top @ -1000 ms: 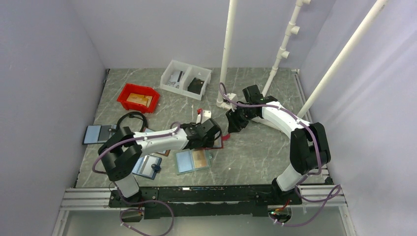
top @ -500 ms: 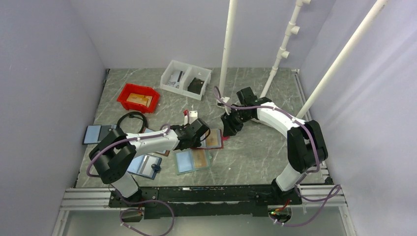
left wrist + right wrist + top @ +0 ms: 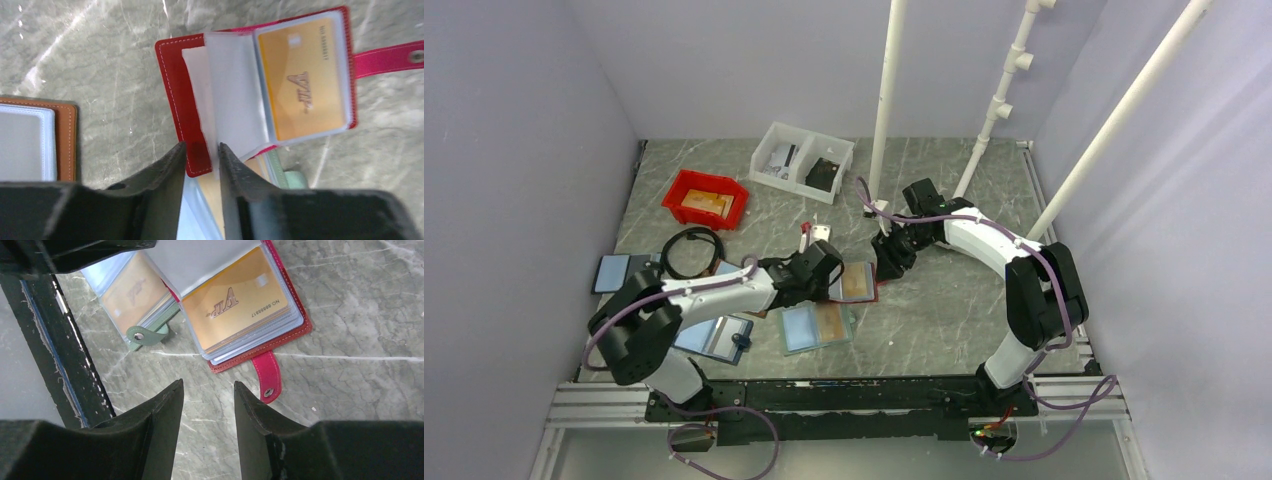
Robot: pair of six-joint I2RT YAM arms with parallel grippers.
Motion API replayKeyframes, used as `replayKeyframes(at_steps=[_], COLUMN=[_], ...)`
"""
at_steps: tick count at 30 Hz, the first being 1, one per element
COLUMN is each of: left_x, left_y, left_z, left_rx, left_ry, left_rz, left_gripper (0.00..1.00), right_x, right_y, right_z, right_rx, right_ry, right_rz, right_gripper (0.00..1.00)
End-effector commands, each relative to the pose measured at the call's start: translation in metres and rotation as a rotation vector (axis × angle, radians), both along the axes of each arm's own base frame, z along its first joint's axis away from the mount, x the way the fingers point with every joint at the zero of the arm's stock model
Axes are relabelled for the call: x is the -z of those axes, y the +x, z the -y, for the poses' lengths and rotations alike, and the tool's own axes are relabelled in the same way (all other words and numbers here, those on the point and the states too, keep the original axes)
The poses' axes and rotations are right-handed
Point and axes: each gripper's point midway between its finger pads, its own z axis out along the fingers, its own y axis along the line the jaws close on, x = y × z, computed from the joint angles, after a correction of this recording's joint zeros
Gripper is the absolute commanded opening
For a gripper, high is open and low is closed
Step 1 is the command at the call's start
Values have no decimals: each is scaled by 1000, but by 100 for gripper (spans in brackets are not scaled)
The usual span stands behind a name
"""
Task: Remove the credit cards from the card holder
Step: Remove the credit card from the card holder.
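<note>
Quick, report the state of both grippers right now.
Left gripper: jaws close together, either side of the card holder's red edge; whether it is gripping cannot be told.
Right gripper: open, holding nothing.

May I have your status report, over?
Left pincer at corner of red leather card holder. Right pincer open, empty. Gold plastic card sleeved. Teal holder adjacent.

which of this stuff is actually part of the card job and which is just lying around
In the job: card holder, gold credit card, left tool, right tool.
Lying about: brown holder, teal holder, red bin, white bin, black cable.
</note>
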Motion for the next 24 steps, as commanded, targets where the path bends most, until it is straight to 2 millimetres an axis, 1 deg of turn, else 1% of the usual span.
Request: replayKeyframes(at_steps=[1, 3, 6, 7, 9, 10, 13, 17, 20, 22, 24], left_x=[-42, -55, -81, -92, -112, -125, -144, -163, -176, -179, -176], left_y=[1, -4, -13, -15, -21, -25, -34, -42, -46, -46, -46], left_z=[2, 1, 4, 7, 11, 13, 19, 29, 45, 54, 66], left_rx=[38, 45, 73, 87, 116, 140, 192, 249, 312, 344, 374], left_ry=[-91, -148, -272, -329, -431, -487, -589, -673, -746, -772, -790], left_rz=[69, 82, 116, 137, 171, 193, 218, 230, 234, 227, 206], left_gripper=[40, 42, 47, 50, 60, 64, 72, 72, 71, 69, 68], right_x=[-19, -20, -22, -22, -22, -22, -21, -20, -17, -17, -17], right_y=[3, 3, 1, 1, 1, 0, 0, 1, 3, 4, 5], right_z=[-9, -9, -10, -10, -10, -10, -10, -9, -8, -8, -8], right_rx=[-46, -51, -59, -61, -65, -68, -71, -66, -53, -48, -44], right_ry=[55, 58, 64, 64, 65, 66, 66, 60, 50, 51, 52], right_rz=[40, 40, 41, 42, 44, 43, 39, 39, 38, 38, 35], right_gripper=[44, 44, 44, 44, 44, 44, 44, 44, 44, 43, 43])
